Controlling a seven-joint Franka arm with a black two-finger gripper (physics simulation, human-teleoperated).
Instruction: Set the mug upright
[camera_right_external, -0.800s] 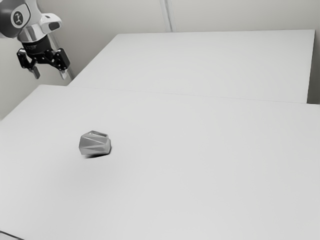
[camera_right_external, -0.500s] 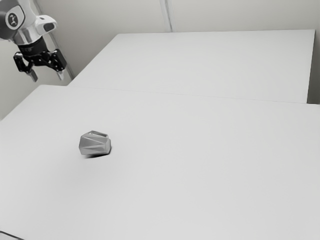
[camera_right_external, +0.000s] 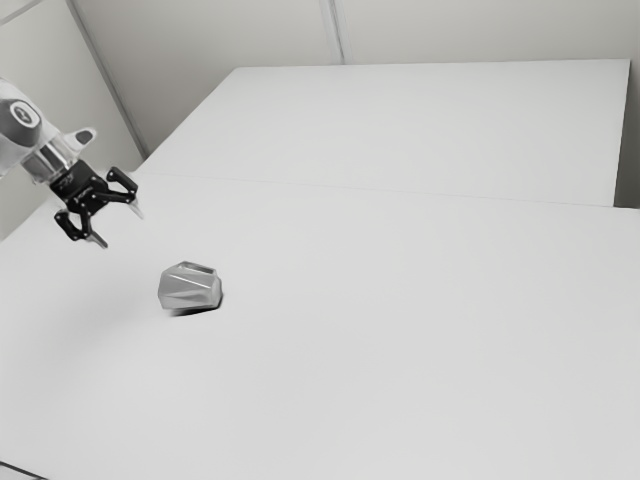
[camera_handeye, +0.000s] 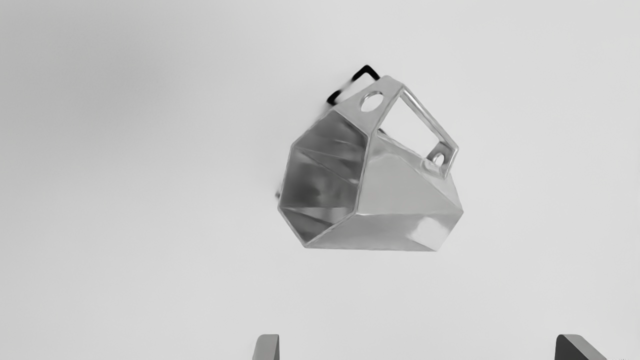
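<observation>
In the exterior view my gripper (camera_right_external: 120, 226) is held above the table at the left, up and to the left of the mug (camera_right_external: 190, 288). Its two fingers stand wide apart with nothing between them. The grey faceted mug lies on its side on the table. From the wrist view, the mug (camera_handeye: 405, 200) has its open mouth and dark inside showing, with the angular handle sticking out from its side. My gripper (camera_handeye: 417, 347) is open there too, its fingertips apart from the mug.
The mug rests on a broad white table (camera_right_external: 400, 330). Behind it a second white surface (camera_right_external: 430, 130) reaches toward the pale walls. A thin dark line (camera_right_external: 22, 470) crosses the near left corner of the exterior view.
My gripper has come down, tilting toward the mug, and is now nearer to it in the exterior view. The mug has stayed where it was.
</observation>
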